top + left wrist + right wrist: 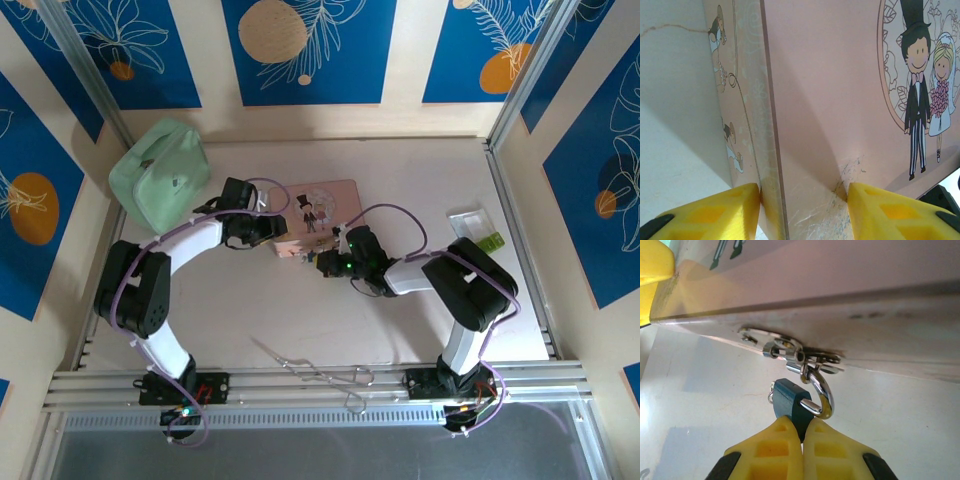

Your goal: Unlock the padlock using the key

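The blue padlock (790, 402) hangs off the metal hasp (790, 347) on the front of the pink picture box (840, 290). My right gripper (803, 427) is shut on the padlock's body from below. One leg of the silver shackle (824, 390) sits in the body, and its hooked end passes through the hasp ring. A small silvery ring (771, 396) pokes out at the body's left side; I cannot tell whether it is the key. My left gripper (803, 200) is part open around a corner of the pink box (830, 90), one finger on its side and one on its lid. In the top view, both grippers meet at the box's near edge (300, 245).
A green pouch (160, 170) lies at the back left. Metal forceps (320, 372) lie near the front rail (320, 390). At the right, a white tray (470, 218) holds a green item. The left gripper's yellow finger (655, 275) shows at the box's far corner.
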Controlling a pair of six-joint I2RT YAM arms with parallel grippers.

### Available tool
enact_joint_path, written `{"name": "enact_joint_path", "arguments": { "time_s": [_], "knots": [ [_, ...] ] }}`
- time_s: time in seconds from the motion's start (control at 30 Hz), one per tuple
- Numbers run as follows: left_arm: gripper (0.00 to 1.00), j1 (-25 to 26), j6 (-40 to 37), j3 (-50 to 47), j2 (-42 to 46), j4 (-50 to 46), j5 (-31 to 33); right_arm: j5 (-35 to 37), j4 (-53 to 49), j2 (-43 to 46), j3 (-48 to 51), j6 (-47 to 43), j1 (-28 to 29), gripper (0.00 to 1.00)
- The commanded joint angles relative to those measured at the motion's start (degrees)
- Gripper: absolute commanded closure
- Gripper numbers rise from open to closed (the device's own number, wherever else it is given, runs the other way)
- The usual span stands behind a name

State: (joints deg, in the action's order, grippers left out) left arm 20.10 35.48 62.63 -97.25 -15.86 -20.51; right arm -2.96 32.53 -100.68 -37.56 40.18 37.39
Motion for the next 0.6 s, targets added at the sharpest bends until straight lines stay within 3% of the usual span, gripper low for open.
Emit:
{"name": "enact_joint_path", "arguments": {
  "time_s": [0.0,0.57],
  "knots": [
    [0.51,-0.59,-0.43,-0.29,0.39,1.04,0.41,-1.63,-7.30,-0.92,2.96,3.05,-0.43,1.00],
    [0.51,-0.59,-0.70,0.07,0.79,0.83,-0.09,-4.16,-6.59,-2.31,2.82,3.68,-1.80,1.00]
  ]
}}
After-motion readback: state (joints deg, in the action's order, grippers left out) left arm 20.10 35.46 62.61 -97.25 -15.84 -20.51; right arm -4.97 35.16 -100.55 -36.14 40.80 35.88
